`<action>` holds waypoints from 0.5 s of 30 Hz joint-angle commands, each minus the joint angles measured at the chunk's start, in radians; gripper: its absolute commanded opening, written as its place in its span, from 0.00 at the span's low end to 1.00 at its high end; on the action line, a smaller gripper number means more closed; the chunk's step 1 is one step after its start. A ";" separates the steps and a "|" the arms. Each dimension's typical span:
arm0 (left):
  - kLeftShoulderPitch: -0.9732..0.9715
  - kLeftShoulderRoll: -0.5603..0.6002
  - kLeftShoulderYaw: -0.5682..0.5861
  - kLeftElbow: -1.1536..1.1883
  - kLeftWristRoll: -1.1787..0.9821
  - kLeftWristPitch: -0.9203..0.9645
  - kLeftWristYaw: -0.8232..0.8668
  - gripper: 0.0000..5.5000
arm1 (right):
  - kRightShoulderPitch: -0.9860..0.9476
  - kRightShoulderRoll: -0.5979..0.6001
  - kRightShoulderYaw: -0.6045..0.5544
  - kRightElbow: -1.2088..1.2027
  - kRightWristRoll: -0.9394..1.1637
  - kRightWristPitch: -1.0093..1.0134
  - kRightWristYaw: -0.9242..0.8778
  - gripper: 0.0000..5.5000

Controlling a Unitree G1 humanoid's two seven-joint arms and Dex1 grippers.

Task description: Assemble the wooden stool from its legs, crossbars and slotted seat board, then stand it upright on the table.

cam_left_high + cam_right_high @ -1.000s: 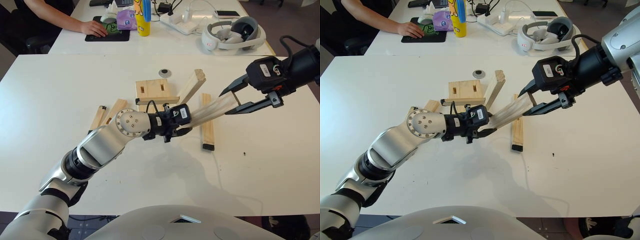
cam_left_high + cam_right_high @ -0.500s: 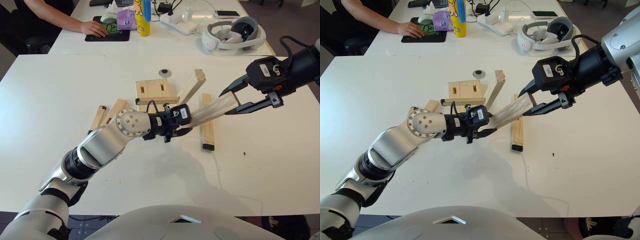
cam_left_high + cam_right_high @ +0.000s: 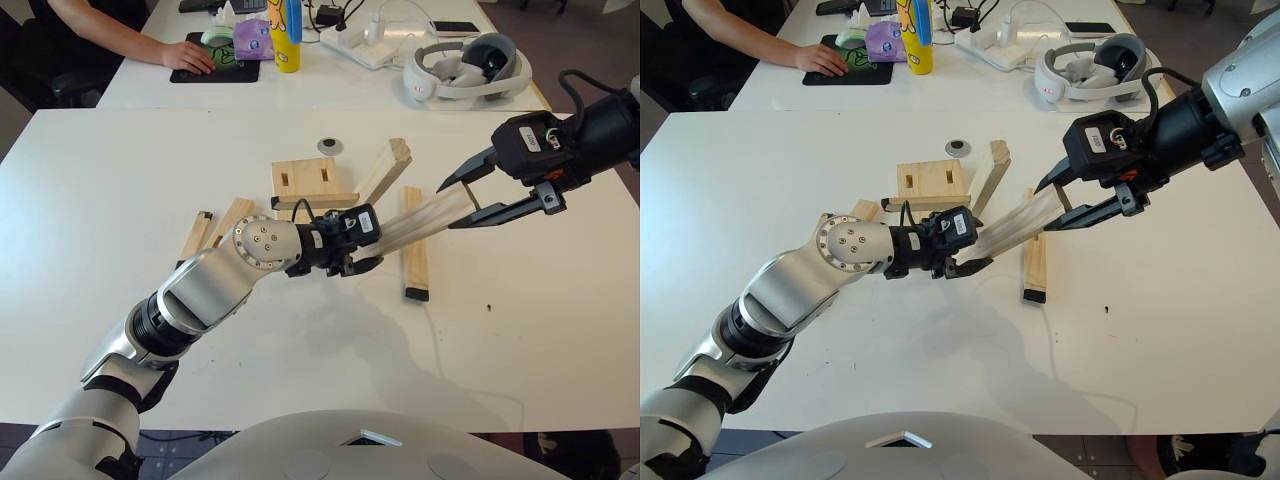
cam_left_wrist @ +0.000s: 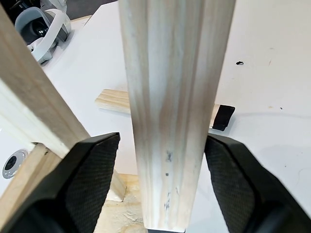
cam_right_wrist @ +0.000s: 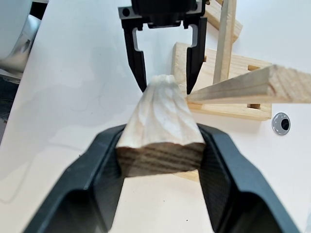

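Stool leg (image 3: 425, 222): airborne over table (image 3: 520, 330), between both grippers.
Right gripper (image 3: 446, 207): clamped on one end.
Left gripper (image 4: 163, 189): jaws slack around other end.
Risk: single-end grip; leg could pivot, slip out.

A long pale wooden leg (image 3: 425, 220) is hanging over the white table (image 3: 120, 180), between the left gripper (image 3: 368, 264) and the right gripper (image 3: 447, 207). Behind it a square slotted wooden seat board (image 3: 303, 178) is lying flat, a thick wooden bar (image 3: 388, 168) standing up from its right side.
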 commanded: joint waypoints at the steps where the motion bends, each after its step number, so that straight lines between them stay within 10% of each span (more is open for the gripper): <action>1: 0.009 -0.003 0.002 -0.013 -0.008 0.015 -0.006 0.48 | -0.029 0.006 -0.004 0.003 0.005 0.002 0.004 0.37; 15: 0.017 -0.005 0.028 0.006 0.004 -0.030 0.007 0.37 | -0.039 0.061 -0.045 0.075 -0.007 0.001 -0.001 0.45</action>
